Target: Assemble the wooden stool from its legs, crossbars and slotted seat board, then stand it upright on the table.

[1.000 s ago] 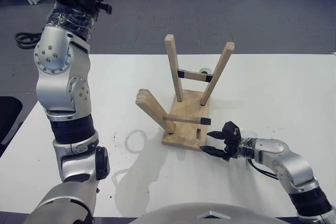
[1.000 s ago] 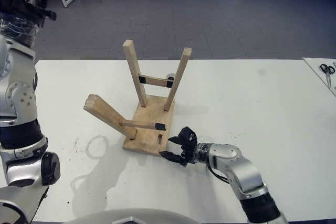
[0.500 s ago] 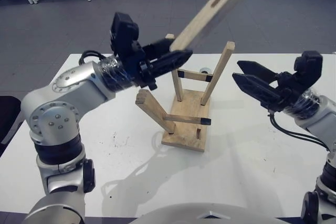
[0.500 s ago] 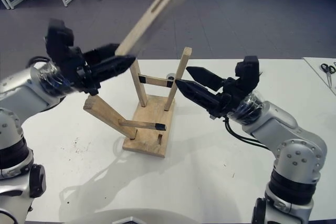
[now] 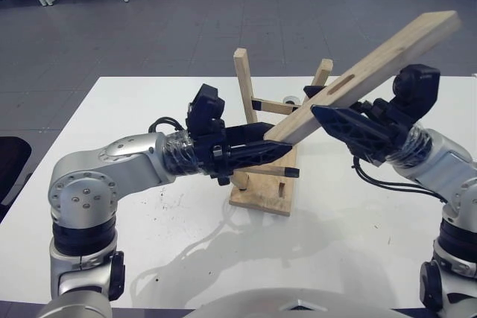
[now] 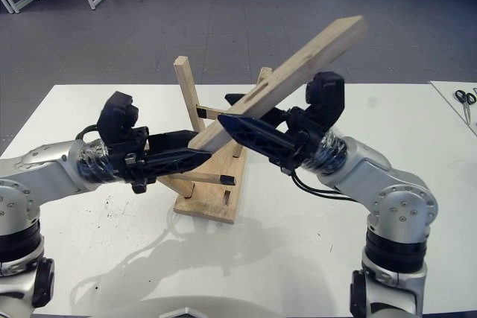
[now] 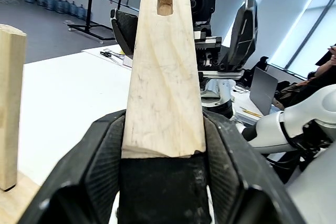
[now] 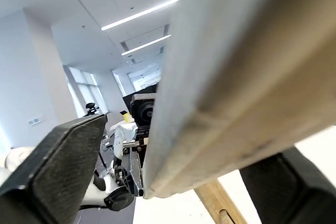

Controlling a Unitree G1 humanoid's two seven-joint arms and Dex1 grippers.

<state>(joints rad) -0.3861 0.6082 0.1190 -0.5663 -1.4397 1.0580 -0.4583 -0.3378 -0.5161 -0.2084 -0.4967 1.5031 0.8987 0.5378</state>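
The table (image 5: 387,206) is white and carries the part-built stool at its centre, inverted. The seat board (image 5: 259,197) lies flat. Two upright legs (image 5: 242,87) stand at its 12 o'clock edge, joined by a back crossbar (image 5: 274,106). A third leg (image 6: 181,186) leans out toward 10 o'clock and carries a front crossbar (image 5: 264,170) whose free end points to 3 o'clock.

The loose leg (image 5: 395,56) is held in the air above the board, slanting up toward 2 o'clock, with a mortise (image 5: 339,88) near mid-length. The left gripper (image 5: 272,145) is clamped on its lower end. The right gripper (image 5: 313,100) straddles it near the mortise, fingers (image 7: 242,30) spread with a gap on either side, gripping nothing.

Assessment: fourth-leg fitting is in hand, and assembly is judged about three-quarters complete. The next move calls for swinging the leg upright, seating its foot in the board's vacant slot (image 5: 282,189) at 5 o'clock, and taking the crossbar's free end into the mortise.

Obscured: the third leg sits mostly behind the left arm. The loose leg's lower end is covered by the left gripper. A small round item (image 5: 289,100) behind the back crossbar is unidentifiable.
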